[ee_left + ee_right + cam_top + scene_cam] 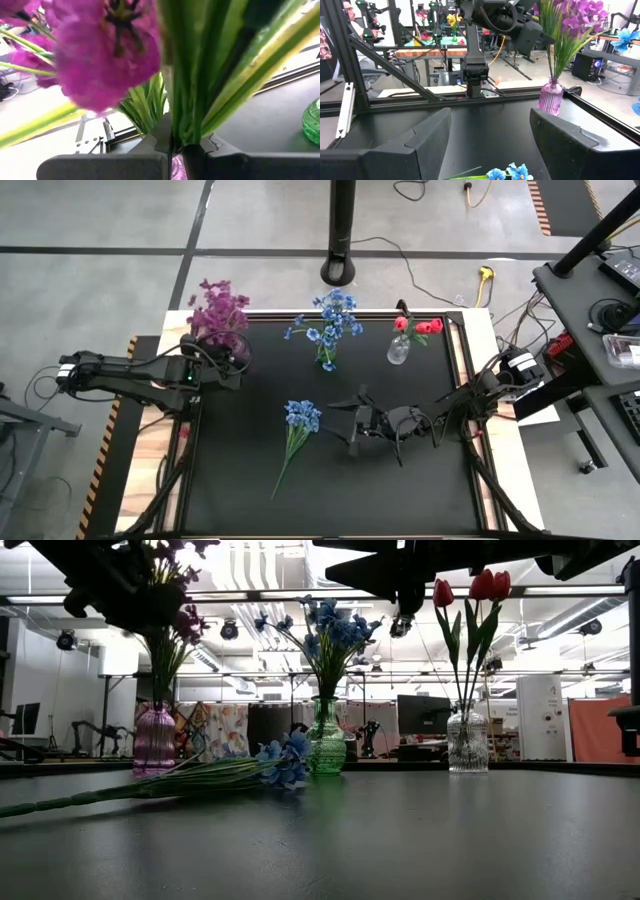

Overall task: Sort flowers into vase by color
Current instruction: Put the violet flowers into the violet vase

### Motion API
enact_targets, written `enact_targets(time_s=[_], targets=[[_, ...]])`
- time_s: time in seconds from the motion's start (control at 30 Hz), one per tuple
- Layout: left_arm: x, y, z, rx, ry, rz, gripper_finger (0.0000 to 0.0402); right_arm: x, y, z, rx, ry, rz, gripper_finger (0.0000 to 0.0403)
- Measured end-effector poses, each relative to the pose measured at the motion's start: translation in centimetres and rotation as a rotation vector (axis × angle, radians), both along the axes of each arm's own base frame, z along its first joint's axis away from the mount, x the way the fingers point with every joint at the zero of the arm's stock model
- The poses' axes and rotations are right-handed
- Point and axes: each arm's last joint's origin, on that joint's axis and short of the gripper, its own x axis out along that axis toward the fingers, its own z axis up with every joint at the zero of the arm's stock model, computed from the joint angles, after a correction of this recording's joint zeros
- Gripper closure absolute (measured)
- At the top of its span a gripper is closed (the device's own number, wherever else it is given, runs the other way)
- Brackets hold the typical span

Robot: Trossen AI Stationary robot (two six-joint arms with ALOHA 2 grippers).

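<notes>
A loose spray of blue clustered blooms on long thin green stems (pixel 294 438) lies flat on the black tabletop (pixel 240 490), a little left of centre. Its long axis runs diagonally: the blue heads point toward the far edge, while the stem ends trail toward the near left. In the low view it lies in front of the green vase.

Three vases stand in a row along the far edge. At the far left corner, a pink ribbed glass vase (pixel 154 741) holds the purple-magenta blooms (pixel 216 311). In the middle, a green glass vase (pixel 326 738) holds upright blue blooms (pixel 328 320). To the right, a clear glass vase (pixel 467 744) holds the red buds (pixel 420 326).

The left end effector (pixel 177 147) is over the pink vase, its fingers closed on green stems of the purple spray, which stand upright through the grip. The right end effector (pixel 352 427) hovers just right of the lying blue spray, its fingers (pixel 420 145) spread wide and holding nothing, pointing toward it.

Between the two arms the tabletop is bare apart from the lying spray. The near half is open dark surface up to the edges. An aluminium frame rail (pixel 445 100) borders the side beyond the pink vase.
</notes>
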Motion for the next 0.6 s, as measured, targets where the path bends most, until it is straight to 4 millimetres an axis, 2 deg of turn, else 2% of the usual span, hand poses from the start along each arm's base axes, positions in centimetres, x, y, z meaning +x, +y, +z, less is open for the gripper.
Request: enact_targets(time_s=[0.3,0.6], targets=[[0.1,0.0,0.2,-0.001,0.007,-0.016,0.0397,0.0,0.0,0.0,-0.001,0.001,0.0,0.0138],[-0.1,0.2,1.8,0.025,-0.026,-0.001,0.0396,0.0,0.0,0.0,0.0,0.001,0.0,0.0138]])
